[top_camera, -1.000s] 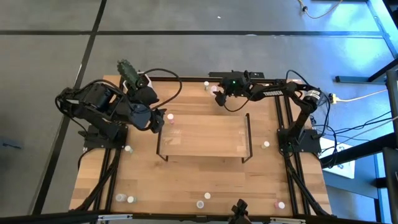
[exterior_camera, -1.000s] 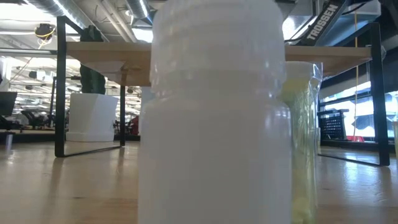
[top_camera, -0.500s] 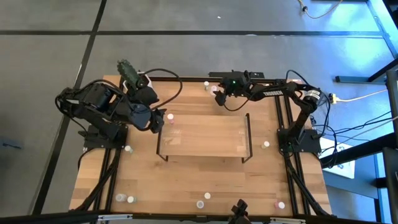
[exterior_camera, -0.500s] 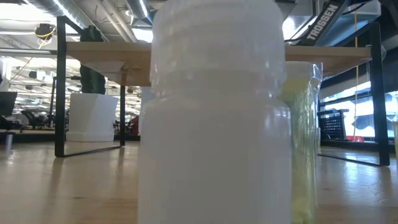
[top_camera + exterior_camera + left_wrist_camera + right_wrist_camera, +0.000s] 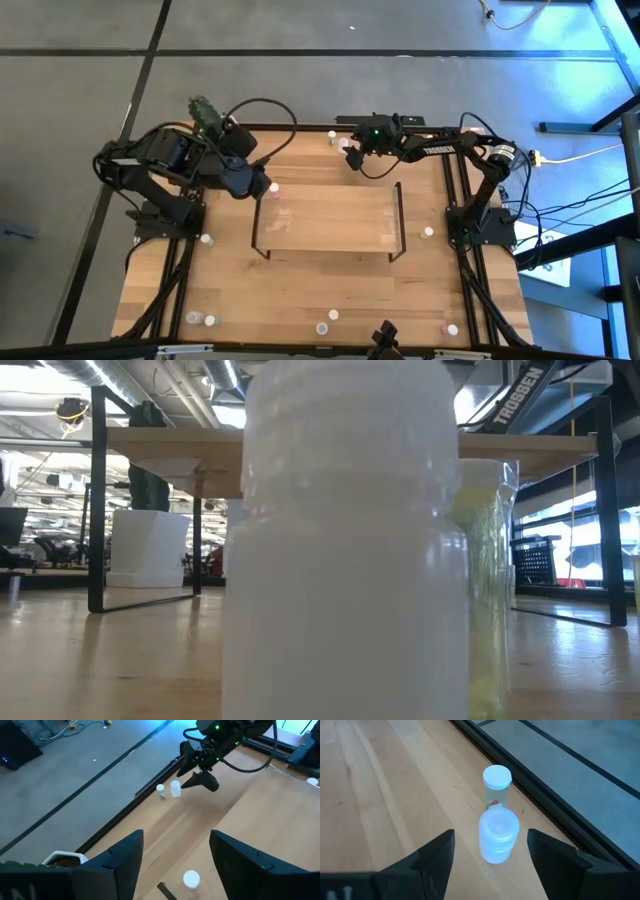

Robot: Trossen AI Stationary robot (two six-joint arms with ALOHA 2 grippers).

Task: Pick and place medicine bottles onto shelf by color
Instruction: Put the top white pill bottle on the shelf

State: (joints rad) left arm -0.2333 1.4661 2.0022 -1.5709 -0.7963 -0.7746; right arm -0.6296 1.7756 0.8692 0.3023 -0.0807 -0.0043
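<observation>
Wooden table with a low shelf at its middle, two dark arms reaching in from either side.

Right claw hangs open over the table's far edge, a white bottle standing between its fingers and a slimmer capped bottle just beyond. Left claw is open too, off the shelf's left end, with a white-capped bottle on the wood below its gap. More bottles lie scattered well apart from both, along the near edge.
</observation>
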